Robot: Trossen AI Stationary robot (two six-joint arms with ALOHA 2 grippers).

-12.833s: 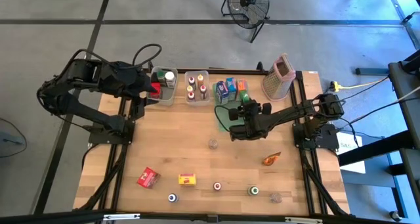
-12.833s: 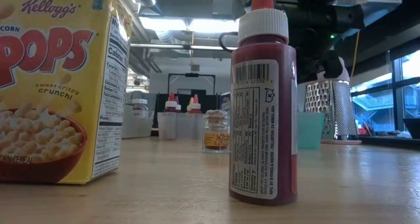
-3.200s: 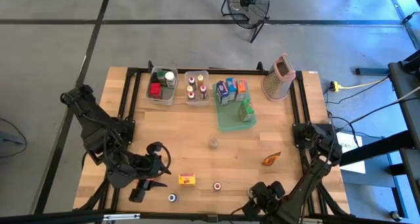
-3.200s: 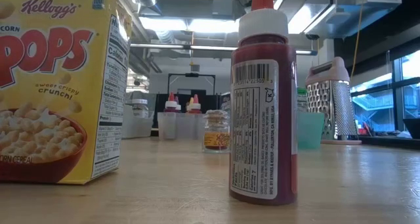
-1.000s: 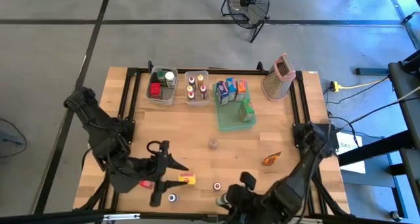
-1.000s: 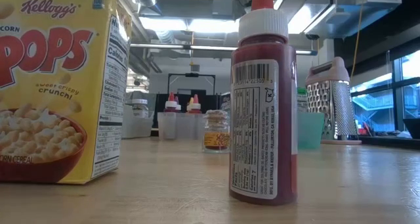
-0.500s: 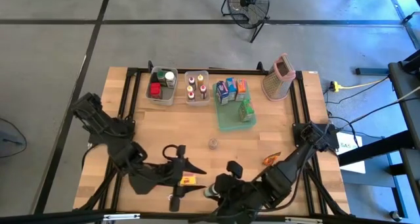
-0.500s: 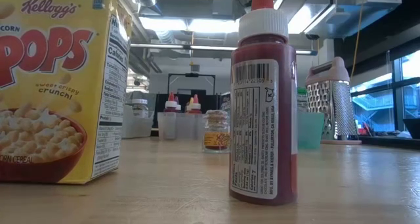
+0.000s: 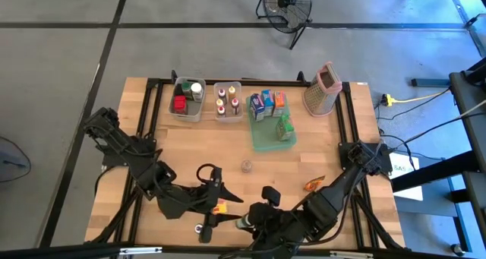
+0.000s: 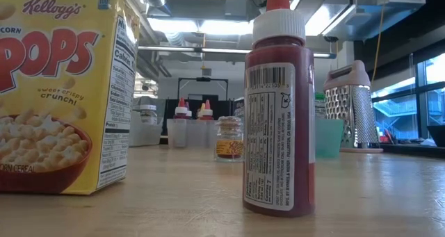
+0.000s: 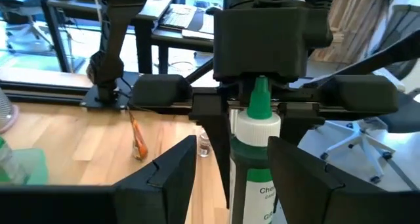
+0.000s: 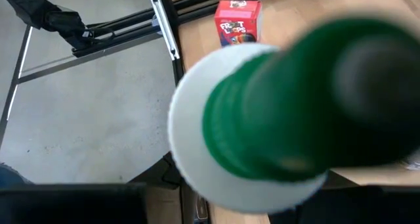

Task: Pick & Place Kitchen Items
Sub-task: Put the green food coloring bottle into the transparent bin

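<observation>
The table is pale wood in glued strips, smooth with a soft sheen. The cereal box is glossy printed card. The red bottle is smooth, slightly shiny plastic with a white ribbed cap and a paper label. The grater is perforated bright metal under a matt pinkish plastic top. The bins are clear plastic; the tray is translucent green plastic. The green bottle is glossy plastic with a white collar. The small jar looks like clear glass. Both arms are matt black.
</observation>
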